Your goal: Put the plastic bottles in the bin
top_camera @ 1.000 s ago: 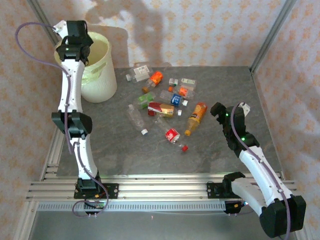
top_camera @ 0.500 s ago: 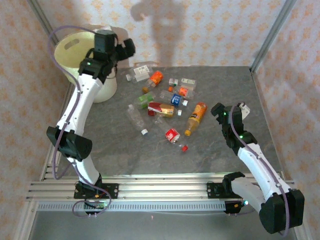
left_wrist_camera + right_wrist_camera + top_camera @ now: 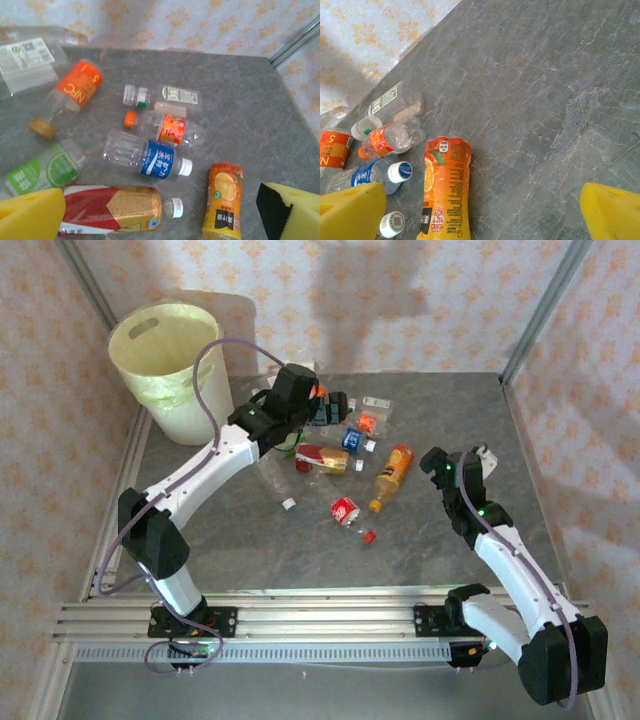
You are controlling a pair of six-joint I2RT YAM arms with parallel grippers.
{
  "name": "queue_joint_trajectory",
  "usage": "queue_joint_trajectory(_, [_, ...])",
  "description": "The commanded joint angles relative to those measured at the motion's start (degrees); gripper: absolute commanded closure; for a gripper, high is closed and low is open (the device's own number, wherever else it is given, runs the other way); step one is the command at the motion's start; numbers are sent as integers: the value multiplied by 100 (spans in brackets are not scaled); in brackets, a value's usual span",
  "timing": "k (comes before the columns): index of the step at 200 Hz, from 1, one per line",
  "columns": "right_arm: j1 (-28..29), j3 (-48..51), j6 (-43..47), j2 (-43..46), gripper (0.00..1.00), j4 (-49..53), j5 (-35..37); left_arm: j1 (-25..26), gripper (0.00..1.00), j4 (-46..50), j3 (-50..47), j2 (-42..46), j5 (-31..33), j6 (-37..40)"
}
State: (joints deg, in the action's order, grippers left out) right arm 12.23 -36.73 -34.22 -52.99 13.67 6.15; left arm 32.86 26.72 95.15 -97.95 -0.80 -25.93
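**Top view**
- The bin (image 3: 188,408) stands at the upper left of the frame, on the far left corner of the counter (image 3: 300,555).
- The plastic bottles (image 3: 325,460) lie scattered on the counter at frame centre, well apart from the bin.
- The left hand (image 3: 298,392) hovers over the upper left edge of the bottle cluster.
- The right hand (image 3: 452,465) sits right of centre, near the orange juice bottle (image 3: 393,473).

**Left wrist view**
- The left hand (image 3: 160,212) is spread wide and holds nothing; its yellow pads (image 3: 30,215) occupy the lower corners.
- Between the pads lies the red-labelled bottle (image 3: 112,210), with the blue-labelled bottle (image 3: 156,161) just above it.

**Right wrist view**
- The right hand (image 3: 482,210) is spread wide and empty.
- The orange juice bottle (image 3: 446,190) lies at lower left.
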Motion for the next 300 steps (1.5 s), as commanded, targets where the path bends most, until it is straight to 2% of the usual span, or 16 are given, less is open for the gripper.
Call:
queue_joint_trajectory(1, [-6,39,259,52,1,-191,-373,-68,0,-386,-242,151,279,-395])
queue_joint_trajectory(18, [-1,66,473,40,1,-244,-827,-69,0,-327,-448,189,317,-435])
queue_joint_trajectory(64, [-1,254,769,30,1,-312,-1387,49,0,-187,-1104,465,461,-808])
queue_joint_trajectory(96, [25,211,926,-160,1,-6,-1827,141,0,-67,-1539,588,572,-1189])
queue_joint_trajectory(141, [67,109,263,-835,1,90,-1879,210,0,148,-2031,772,809,-1630])
queue_joint_trajectory(181, [216,-353,308,-1838,1,-488,-2891,219,0,39,-2394,831,861,-1949])
queue_joint_trajectory(194, [386,-569,354,-2137,1,-305,-2745,220,0,70,-2402,828,890,-1951])
queue_joint_trajectory(246, [1012,-1106,289,-3030,1,349,-1308,226,0,48,-2460,857,1105,-1978])
queue_joint_trajectory(282, [1137,-1500,425,-3626,1,436,-1194,246,0,-252,-2701,989,1579,-2387])
queue_joint_trajectory(300, [1255,-1682,451,-3787,1,595,-885,242,0,-185,-2650,892,1700,-2465])
